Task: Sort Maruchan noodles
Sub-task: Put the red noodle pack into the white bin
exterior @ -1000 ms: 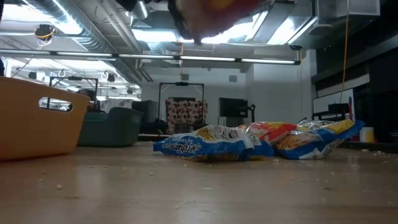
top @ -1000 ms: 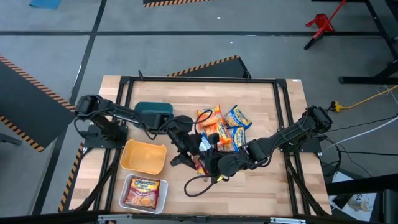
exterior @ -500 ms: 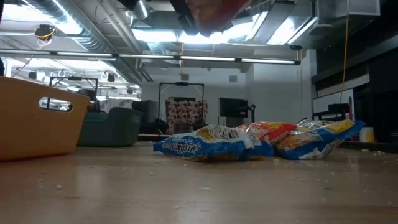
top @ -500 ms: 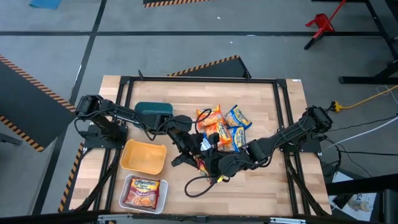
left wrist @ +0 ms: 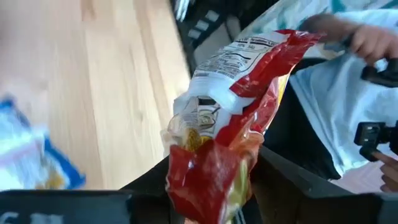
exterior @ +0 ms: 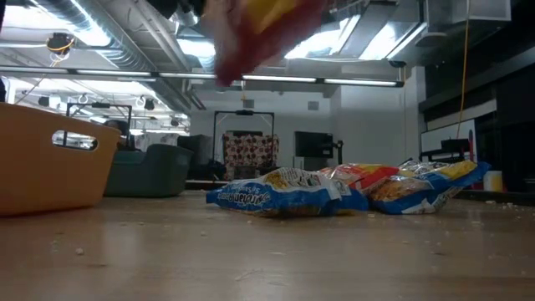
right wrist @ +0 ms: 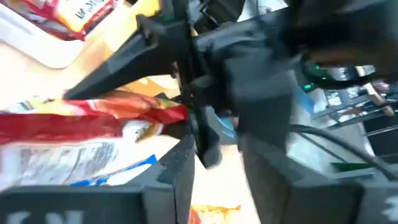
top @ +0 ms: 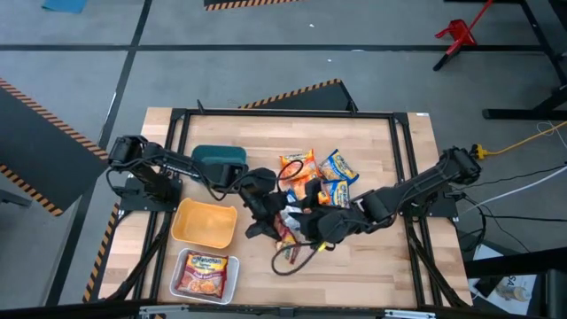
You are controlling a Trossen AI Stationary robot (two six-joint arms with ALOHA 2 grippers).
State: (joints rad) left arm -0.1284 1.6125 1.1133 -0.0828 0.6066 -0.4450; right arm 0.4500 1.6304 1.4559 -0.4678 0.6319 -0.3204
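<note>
From the left, I count three trays: a teal tray at the back, a yellow tray in front of it, and a white tray nearest the front edge. The white tray already holds one red packet; the yellow looks bare, and I cannot see into the teal one.

At mid-table, my left gripper is clenched on a red noodle packet, held up off the wooden table; the left wrist view shows it pinched at one end. My right gripper sits just beside it, close against the same packet; its fingers are opening.

Behind them lies the unsorted pile: I make out roughly four loose packets, orange and blue, overlapping, so the count is unsure.

By my judgement the sort is early: one packet placed, one in hand, and the pile left to do.
</note>
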